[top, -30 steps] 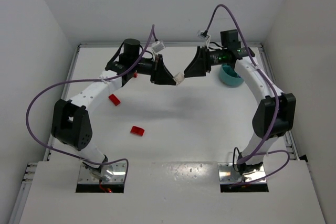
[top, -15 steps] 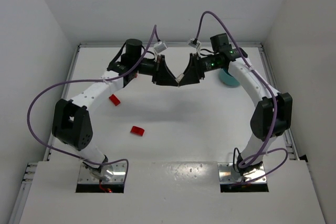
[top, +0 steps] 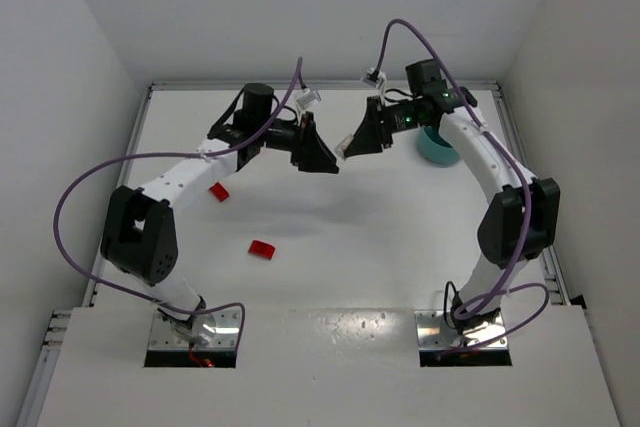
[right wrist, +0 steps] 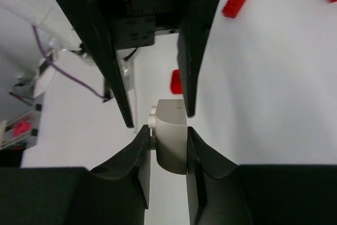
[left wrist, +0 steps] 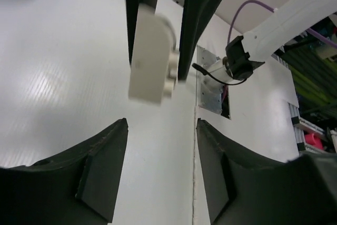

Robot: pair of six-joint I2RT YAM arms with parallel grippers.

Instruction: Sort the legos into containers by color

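Left gripper (left wrist: 160, 130) has let go, its jaws now parted and empty. Right gripper (right wrist: 167, 133) has closed and alone pinches the white lego (right wrist: 171, 151), so the handover looks done. Nearest, one red lego (top: 262, 248) lies at 8 o'clock and another (top: 218, 190) at 9. Past them both grippers hang near 12, tips just apart. Farthest, the tub (top: 437, 150) sits at 2 o'clock, likely the white lego's next stop.
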